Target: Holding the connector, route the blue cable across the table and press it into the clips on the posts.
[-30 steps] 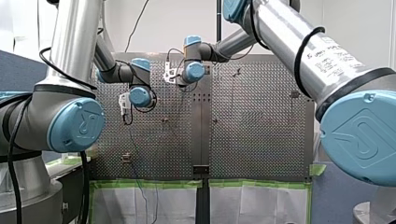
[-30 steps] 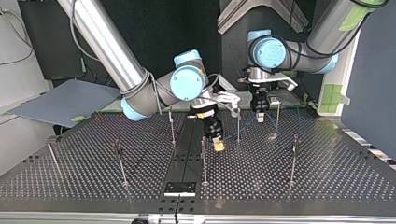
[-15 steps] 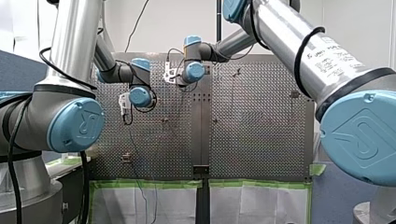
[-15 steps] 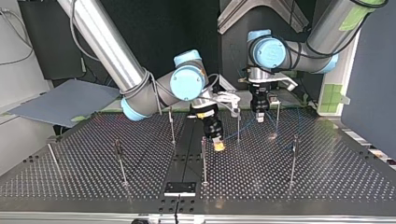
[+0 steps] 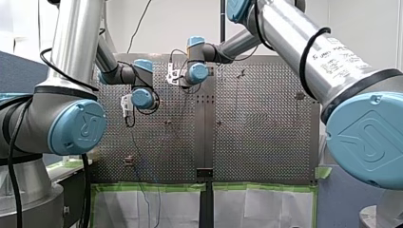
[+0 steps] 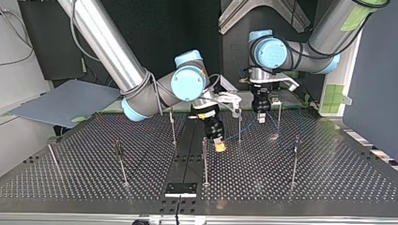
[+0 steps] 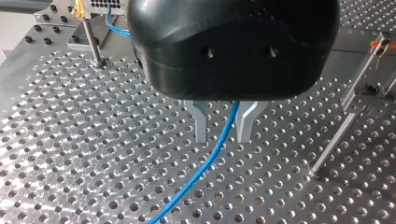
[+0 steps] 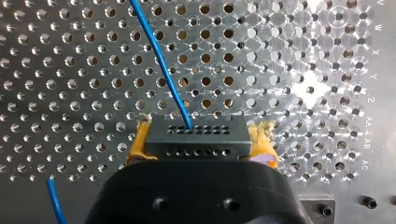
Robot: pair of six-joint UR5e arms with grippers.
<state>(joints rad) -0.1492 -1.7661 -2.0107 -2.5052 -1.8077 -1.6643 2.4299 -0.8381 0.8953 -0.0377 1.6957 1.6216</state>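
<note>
The right gripper (image 8: 201, 142) clamps the connector (image 8: 195, 133) between yellow pads (image 8: 136, 145). The left gripper (image 7: 223, 122) has its fingers (image 7: 201, 123) slightly parted, with the cable (image 7: 206, 163) between them, apparently untouched.

A grey board (image 6: 65, 101) lies at the top view's left (green tape (image 5: 152, 186) edges white sheets (image 5: 114, 211) in the front view).

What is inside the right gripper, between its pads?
A black connector sits between the right gripper's yellow pads, the blue cable leaving its front. Its rear is hidden by the gripper's body.

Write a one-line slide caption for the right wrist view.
Right gripper clamps the black connector, blue cable running over perforated table.
</note>
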